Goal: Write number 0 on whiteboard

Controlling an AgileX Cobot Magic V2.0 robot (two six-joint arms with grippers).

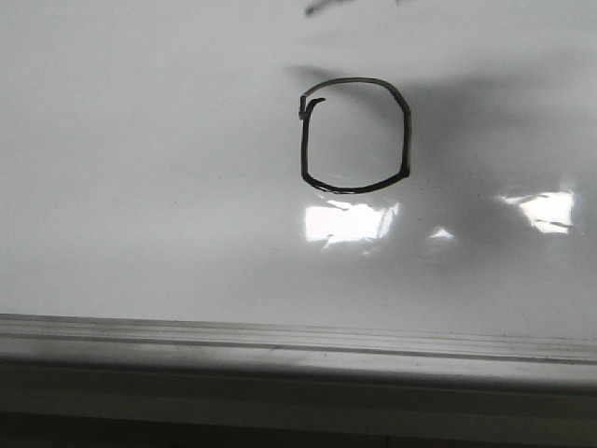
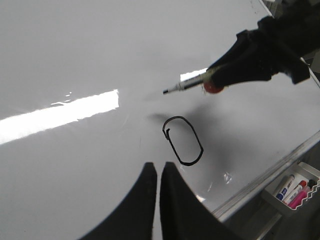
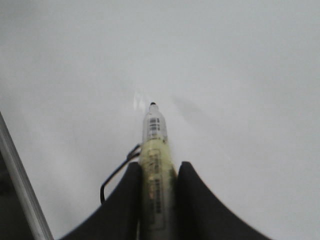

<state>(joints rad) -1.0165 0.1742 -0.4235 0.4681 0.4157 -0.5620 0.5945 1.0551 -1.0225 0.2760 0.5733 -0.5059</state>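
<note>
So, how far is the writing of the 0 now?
The number 0 looks done: a closed black loop on the whiteboard. The right gripper holds the marker, its tip lifted off the board. The left gripper is shut and empty. Little seems left.

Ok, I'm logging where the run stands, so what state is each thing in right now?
number 0: drawn, loop closed, small hook at its upper-left corner.
whiteboard: standing upright, glossy with glare, otherwise unmarked.
marker: uncapped, tip lifted off the board, past the loop.
right gripper: shut on the marker.
left gripper: shut, holding nothing, in front of the board.
spare markers: capped, lying in a tray beside the board.
</note>
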